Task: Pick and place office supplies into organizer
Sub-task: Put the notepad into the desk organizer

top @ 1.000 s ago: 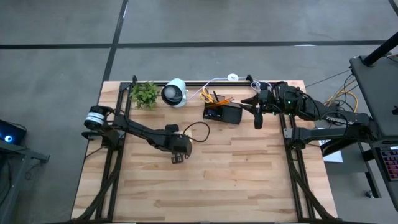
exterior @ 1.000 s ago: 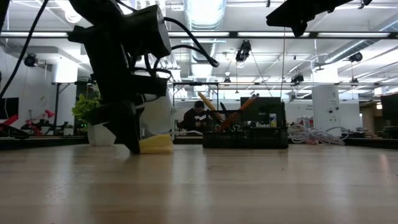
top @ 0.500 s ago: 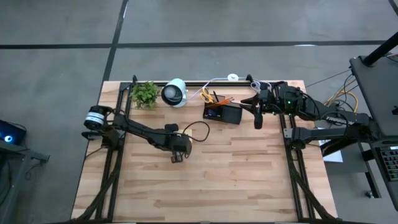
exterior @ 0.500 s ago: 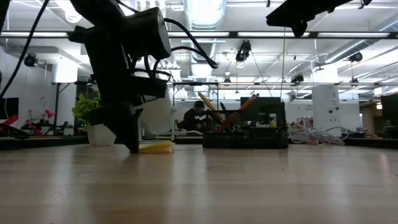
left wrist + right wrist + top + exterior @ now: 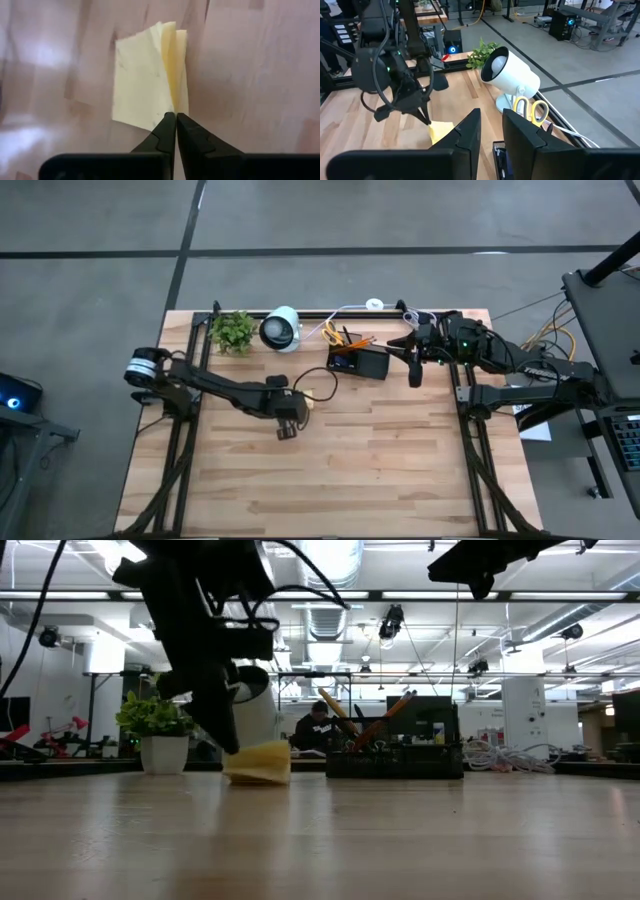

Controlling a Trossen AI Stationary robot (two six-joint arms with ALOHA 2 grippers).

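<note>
The yellow sticky-note pad (image 5: 147, 85) sits near the table's middle, its sheets fanned apart; it also shows in the low view (image 5: 258, 762) and the right wrist view (image 5: 440, 131). My left gripper (image 5: 176, 115) is shut on it (image 5: 298, 408). The black organizer (image 5: 358, 362) stands by the far edge with yellow-handled scissors (image 5: 330, 332) and orange pencils (image 5: 360, 340) sticking up from it. My right gripper (image 5: 413, 370) hangs open, high and just right of the organizer, touching nothing. My left gripper pinches the pad between its two fingers at one edge (image 5: 172, 106), where the fanned sheets meet. The fingers come slanting down from above (image 5: 232, 745). The pad is tilted up below them; whether its lower edge (image 5: 262, 781) still rests on the table I cannot tell.
A white round lamp-like device (image 5: 281, 328) and a green potted plant (image 5: 232, 330) stand at the far edge left of the organizer. A white cable (image 5: 372, 305) runs along the far rail. Bare wood lies across the near half of the table (image 5: 330, 480).
My left gripper, partly open before, has closed on the pad, risen and shifted slightly toward the organizer. The pad lay low on the table half a second ago; now its gripped edge is raised and its sheets fan apart. The right arm has kept still.
</note>
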